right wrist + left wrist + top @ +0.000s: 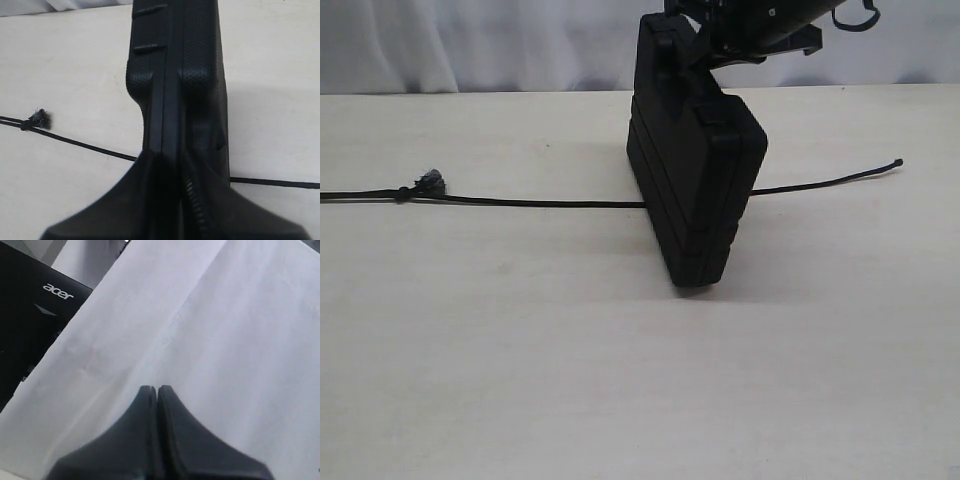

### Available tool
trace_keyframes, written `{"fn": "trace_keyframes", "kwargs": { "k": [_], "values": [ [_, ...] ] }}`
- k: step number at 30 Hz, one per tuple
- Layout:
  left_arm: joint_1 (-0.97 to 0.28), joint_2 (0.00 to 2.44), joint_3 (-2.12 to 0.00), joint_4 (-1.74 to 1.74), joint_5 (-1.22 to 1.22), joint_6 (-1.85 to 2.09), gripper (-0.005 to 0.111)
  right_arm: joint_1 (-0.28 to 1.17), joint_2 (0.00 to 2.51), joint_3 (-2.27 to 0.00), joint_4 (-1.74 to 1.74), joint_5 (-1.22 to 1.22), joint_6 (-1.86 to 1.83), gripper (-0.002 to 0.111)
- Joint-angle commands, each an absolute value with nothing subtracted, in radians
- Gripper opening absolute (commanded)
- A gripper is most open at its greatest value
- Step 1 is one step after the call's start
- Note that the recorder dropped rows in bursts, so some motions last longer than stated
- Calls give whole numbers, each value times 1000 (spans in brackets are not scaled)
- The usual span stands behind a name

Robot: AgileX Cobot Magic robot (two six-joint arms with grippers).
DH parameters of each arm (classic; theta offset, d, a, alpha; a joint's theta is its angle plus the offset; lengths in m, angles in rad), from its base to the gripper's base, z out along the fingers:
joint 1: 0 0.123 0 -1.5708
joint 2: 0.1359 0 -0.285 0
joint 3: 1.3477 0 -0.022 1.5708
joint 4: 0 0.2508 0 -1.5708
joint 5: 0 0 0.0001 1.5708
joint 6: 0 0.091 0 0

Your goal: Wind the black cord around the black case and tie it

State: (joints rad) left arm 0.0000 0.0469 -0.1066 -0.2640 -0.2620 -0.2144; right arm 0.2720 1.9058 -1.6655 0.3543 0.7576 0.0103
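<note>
Clamped in the right gripper [170,162]: the black case [695,180], held on end with the handle side up, jaws closed on the narrow ridge near the top. Lower short edge down at the table [520,380], shadow tight beneath it; no telling whether resting there or just clear of it. Leaning a little, top set farther back than the bottom corner in the exterior view.

Stretched flat across the table beneath the case: the black cord [540,203], almost straight from side to side. Frayed knot [428,180] well to the left of the case, with the looped part running past the left border of the exterior view. Plain end [897,162] well to the right, curving slightly toward the far edge. Middle stretch hidden by the case. From the right wrist, seen meeting one broad face low down and leaving at the other, flat on the table on both sides. Impossible to say whether pinned underneath.

Left gripper [156,388] shut, fingertips pressed together with nothing held, out of the exterior view, facing the white curtain [210,315], beside a black acer-branded device [30,315].

Open room: a wide stretch of table top in front of the case and to either side. Far table edge behind the case, with a pale curtain [470,45] hanging just beyond. Nothing crossing the strip between the case's base and that edge.
</note>
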Motion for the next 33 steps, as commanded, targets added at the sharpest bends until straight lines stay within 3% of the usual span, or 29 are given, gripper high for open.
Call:
{"fn": "trace_keyframes", "kwargs": {
  "k": [1, 7, 15, 18, 23, 27, 30, 33],
  "values": [
    [-2, 263, -298, -173, -68, -232, 0, 265, 1927, -1650, 297, 791, -6, 4],
    [-7, 714, -567, -170, 155, -141, 0, 265, 1927, -1650, 297, 791, -6, 4],
    [-117, 1271, -914, -176, 466, 156, 1, 265, 1927, -1650, 297, 791, -6, 4],
    [-117, 1429, -990, -168, 480, 224, 15, 265, 1927, -1650, 297, 789, -6, 4],
    [-111, 1642, -1105, 39, 557, 179, 50, 265, 1927, -1650, 297, 789, -6, 4],
    [-60, 1841, -1306, 143, 794, 86, 53, 265, 1927, -1650, 297, 787, -6, 4],
    [-30, 1982, -1474, 134, 1008, 165, 53, 265, 1927, -1650, 297, 787, -6, 4],
    [-25, 2083, -1547, 167, 1074, 321, 53, 265, 1927, -1650, 297, 787, -6, 4]
  ]
}}
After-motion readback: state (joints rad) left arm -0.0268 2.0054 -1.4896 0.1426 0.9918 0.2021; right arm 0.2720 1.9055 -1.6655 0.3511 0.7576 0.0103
